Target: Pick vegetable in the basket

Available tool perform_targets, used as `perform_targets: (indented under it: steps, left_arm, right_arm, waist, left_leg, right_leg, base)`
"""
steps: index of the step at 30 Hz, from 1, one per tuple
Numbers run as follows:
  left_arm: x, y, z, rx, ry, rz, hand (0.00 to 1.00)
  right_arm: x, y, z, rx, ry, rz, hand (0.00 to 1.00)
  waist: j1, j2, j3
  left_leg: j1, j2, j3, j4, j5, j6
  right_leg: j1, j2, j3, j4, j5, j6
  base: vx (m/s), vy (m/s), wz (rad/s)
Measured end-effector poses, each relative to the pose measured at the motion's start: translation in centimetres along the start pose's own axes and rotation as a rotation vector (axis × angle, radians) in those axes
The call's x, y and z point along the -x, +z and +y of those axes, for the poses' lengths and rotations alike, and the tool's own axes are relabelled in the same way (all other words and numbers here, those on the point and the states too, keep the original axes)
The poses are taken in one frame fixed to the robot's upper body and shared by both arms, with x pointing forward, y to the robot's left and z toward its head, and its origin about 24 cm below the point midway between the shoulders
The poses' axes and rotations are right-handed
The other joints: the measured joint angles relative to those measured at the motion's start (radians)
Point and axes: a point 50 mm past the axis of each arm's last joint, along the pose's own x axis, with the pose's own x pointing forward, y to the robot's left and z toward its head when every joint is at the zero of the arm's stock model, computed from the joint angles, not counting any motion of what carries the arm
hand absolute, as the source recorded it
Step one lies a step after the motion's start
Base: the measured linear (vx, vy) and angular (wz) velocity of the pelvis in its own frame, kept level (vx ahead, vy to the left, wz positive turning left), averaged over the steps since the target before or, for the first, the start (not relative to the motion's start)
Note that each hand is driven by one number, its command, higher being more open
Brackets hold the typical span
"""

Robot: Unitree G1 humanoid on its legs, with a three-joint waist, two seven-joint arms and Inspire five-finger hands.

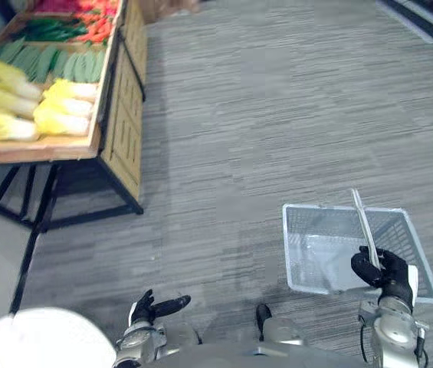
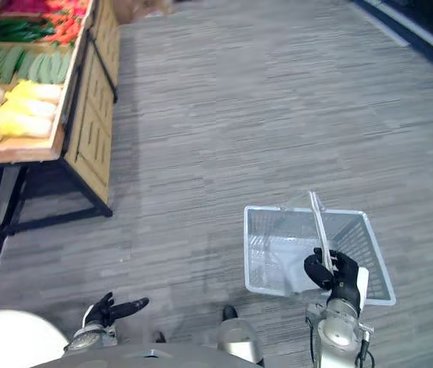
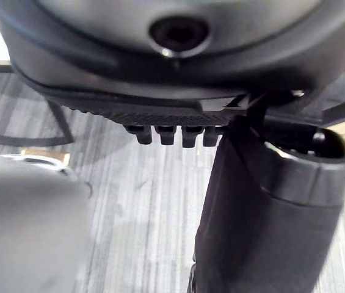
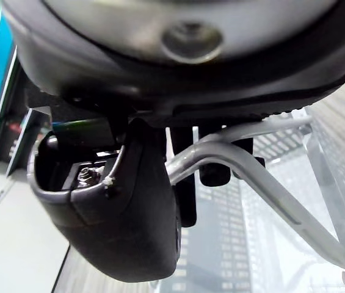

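Right hand (image 1: 385, 270), dark and low on the robot's right, has its fingers curled round the thin silver metal handle (image 1: 365, 226) of a rectangular plastic basket (image 1: 299, 257). The right wrist view shows the fingers (image 4: 214, 163) hooked over that handle bar with the thumb beside it. The handle stands upright above the basket, which sits under the hand over the grey striped carpet floor (image 1: 262, 115).

Left hand (image 1: 155, 308) shows low on the robot's left, its fingers stretched out and relaxed, holding nothing.

The vegetables lie well apart from both hands, on a slanted wooden display stand with black metal legs (image 1: 121, 115) at the far left. On it are pale yellow cabbages (image 1: 64, 109) nearest, long green vegetables (image 1: 78, 65) behind them, and red ones (image 1: 97, 23) at the back.
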Motion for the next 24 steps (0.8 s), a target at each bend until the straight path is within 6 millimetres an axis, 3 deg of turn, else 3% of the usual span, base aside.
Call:
perform_targets:
  steps: [2,5,11,16,21,24]
  left_arm:
    - [0.2,0.1,-0.6,0.021,-0.004,-0.034,1.00]
    - [0.9,-2.1,-1.1,0.006,0.011,0.035,1.00]
    - [1.0,-1.8,-2.3,-0.120,-0.053,0.007,1.00]
    - [0.9,-1.8,-1.9,-0.131,-0.051,0.002,1.00]
    - [0.8,-1.3,-1.4,-0.108,-0.034,-0.023,1.00]
    - [0.7,-1.0,-0.8,-0.077,-0.010,-0.032,1.00]
  right_arm:
    - [0.3,-0.7,-1.4,-0.004,-0.050,0.025,0.00]
    - [0.6,-1.2,-1.8,0.005,-0.057,0.042,0.00]
    - [1.1,-1.7,-0.6,-0.012,-0.031,0.063,0.00]
    - [1.1,-1.7,1.1,-0.017,0.026,0.069,0.00]
    - [0.3,-0.5,3.0,-0.036,0.076,0.036,0.00]
    - [0.3,-0.5,3.0,-0.036,0.078,0.034,0.00]
  waist:
    - [0.006,-0.006,-0.003]
    - [0.008,0.010,-0.012]
    - [0.016,0.023,-0.020]
    - [0.038,-0.002,-0.032]
    - [0.078,-0.030,-0.040]
    - [0.086,-0.056,-0.029]
  left_leg:
    - [0.001,-0.040,-0.004,-0.039,0.030,0.021]
    - [0.002,-0.056,-0.007,-0.038,0.044,0.008]
    - [0.016,-0.049,-0.015,-0.065,0.054,-0.006]
    - [0.017,-0.051,-0.012,-0.063,0.053,-0.004]
    - [0.011,-0.050,-0.012,-0.013,-0.018,0.039]
    - [-0.004,-0.054,-0.004,0.093,-0.098,0.052]
  right_leg:
    - [-0.031,-0.035,0.001,0.030,-0.019,0.024]
    - [-0.027,-0.054,-0.006,0.035,-0.031,0.034]
    - [-0.025,-0.045,-0.019,0.036,-0.031,0.034]
    - [-0.027,-0.045,-0.008,0.036,-0.030,0.034]
    - [-0.060,-0.031,0.025,0.093,-0.042,0.038]
    - [-0.099,-0.044,0.049,0.231,-0.122,0.051]
  base:
    - [0.08,0.153,0.11]
    - [0.10,0.066,0.14]
    - [0.03,-0.021,0.00]
    - [-0.06,-0.008,-0.04]
    - [-0.07,0.020,-0.20]
    - [-0.08,0.062,-0.08]
